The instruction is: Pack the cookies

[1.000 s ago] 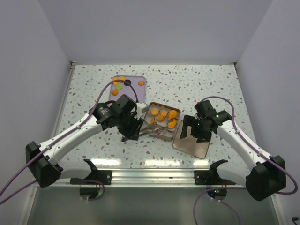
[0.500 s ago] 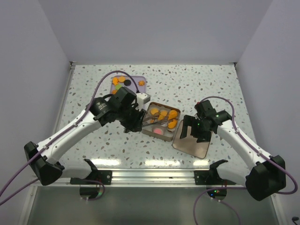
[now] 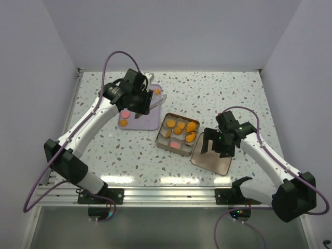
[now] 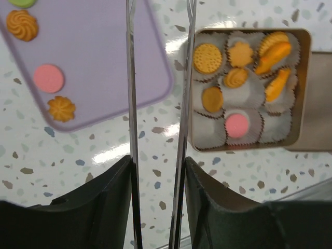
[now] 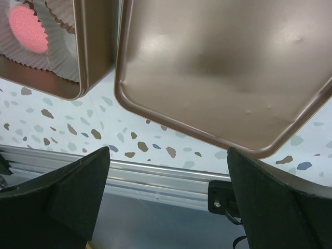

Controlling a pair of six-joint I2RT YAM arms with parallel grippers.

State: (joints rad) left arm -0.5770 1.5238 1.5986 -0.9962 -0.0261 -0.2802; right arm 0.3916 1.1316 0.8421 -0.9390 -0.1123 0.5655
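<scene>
Several orange cookies [image 4: 208, 57] and one pink cookie [image 4: 236, 125] sit in white paper cups inside the brown tin [image 3: 161, 143]. More cookies lie on the lilac tray [image 4: 104, 46]: a pink round [image 4: 49, 78], an orange flower [image 4: 61, 108] and an orange swirl [image 4: 22, 25]. My left gripper [image 3: 145, 101] hovers over the tray [image 3: 142, 123], holding metal tongs [image 4: 130, 104] whose blades stand apart; their tips run out of the wrist view. My right gripper [image 3: 218, 145] is open and empty above the tin's lid [image 5: 223, 67].
The lid [image 3: 211, 158] lies flat just right of the tin, near the table's front edge. The tin's wall [image 5: 96, 52] and its pink cookie [image 5: 26, 28] show at the upper left of the right wrist view. Grey walls enclose the speckled table on three sides.
My left arm has swung from over the tin back and to the left, carrying the tongs above the lilac tray. The pink cookie now shows in the tin. The right arm has not moved.
</scene>
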